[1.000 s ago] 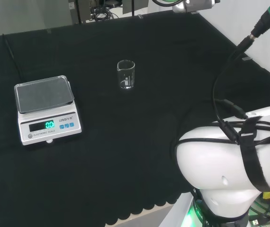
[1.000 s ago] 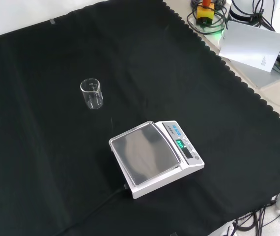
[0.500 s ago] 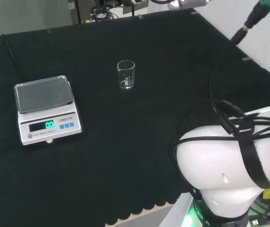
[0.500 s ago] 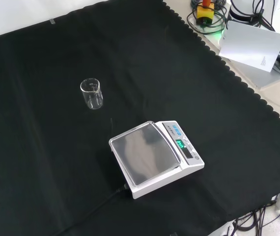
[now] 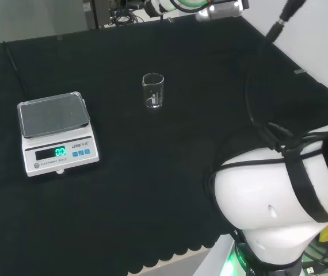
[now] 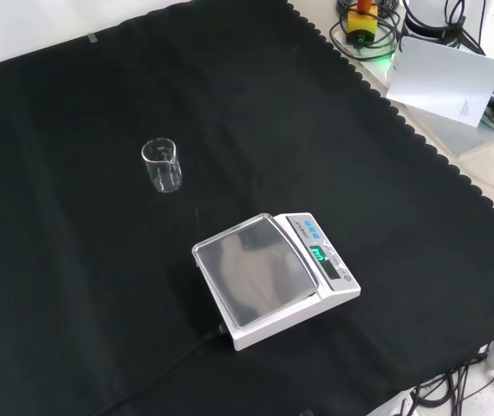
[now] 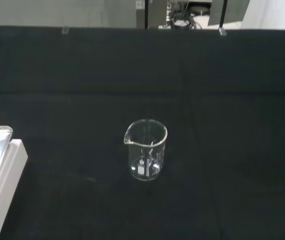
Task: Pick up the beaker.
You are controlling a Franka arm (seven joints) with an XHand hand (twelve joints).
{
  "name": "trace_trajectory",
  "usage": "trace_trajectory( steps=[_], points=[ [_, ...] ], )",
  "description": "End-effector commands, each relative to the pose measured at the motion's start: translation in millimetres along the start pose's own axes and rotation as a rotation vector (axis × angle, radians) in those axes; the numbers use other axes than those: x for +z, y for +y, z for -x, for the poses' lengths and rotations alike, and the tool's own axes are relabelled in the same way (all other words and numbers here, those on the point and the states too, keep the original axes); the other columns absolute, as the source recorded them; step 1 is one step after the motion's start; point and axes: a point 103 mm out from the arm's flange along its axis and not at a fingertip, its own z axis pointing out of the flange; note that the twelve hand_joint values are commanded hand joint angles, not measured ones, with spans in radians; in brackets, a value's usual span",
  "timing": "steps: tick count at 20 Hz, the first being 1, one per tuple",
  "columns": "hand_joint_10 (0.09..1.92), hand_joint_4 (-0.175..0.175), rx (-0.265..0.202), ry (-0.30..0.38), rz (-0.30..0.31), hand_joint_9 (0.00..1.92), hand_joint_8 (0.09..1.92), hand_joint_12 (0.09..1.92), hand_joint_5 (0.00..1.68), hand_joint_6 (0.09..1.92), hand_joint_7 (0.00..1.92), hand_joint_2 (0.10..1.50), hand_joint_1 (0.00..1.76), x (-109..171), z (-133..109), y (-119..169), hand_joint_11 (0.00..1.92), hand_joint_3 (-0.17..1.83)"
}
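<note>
A small clear glass beaker [image 5: 153, 90] stands upright on the black cloth, apart from everything else. In the front view the beaker [image 6: 162, 165] is left of centre, beyond the scale. The wrist view looks at the beaker [image 7: 146, 150] from some way off, spout turned to one side, and it looks empty. A white end part of the arm [image 5: 218, 6] hangs high over the cloth's far edge in the head view, well beyond the beaker.
A white digital scale [image 5: 56, 132] with a grey pan and lit display sits left of the beaker in the head view and nearer the camera in the front view [image 6: 273, 277]. The arm's big white link [image 5: 279, 201] and black cables fill the head view's lower right.
In the head view the arm's upper part and cables have swung up and left along the top edge, and the big white link has shifted slightly. Beaker and scale stay put.
</note>
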Motion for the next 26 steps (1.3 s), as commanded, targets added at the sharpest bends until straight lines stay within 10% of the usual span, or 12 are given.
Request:
trace_trajectory(
  steps=[1,7,26],
  points=[
    [0.79,-0.013,0.013,0.077,-0.010,0.17,0.71,1.40,0.14,0.09,0.05,0.67,0.55,83.2,10.0,77.3,0.00,0.34],
    [0.79,-0.012,0.030,0.136,0.043,0.15,0.70,1.36,0.12,0.09,0.02,0.68,0.55,129.4,21.6,125.0,0.00,0.33],
    [0.80,-0.009,-0.018,0.174,-0.147,0.12,0.68,1.30,0.10,0.09,0.00,0.68,0.53,255.2,7.3,222.3,0.00,0.30]
  ],
)
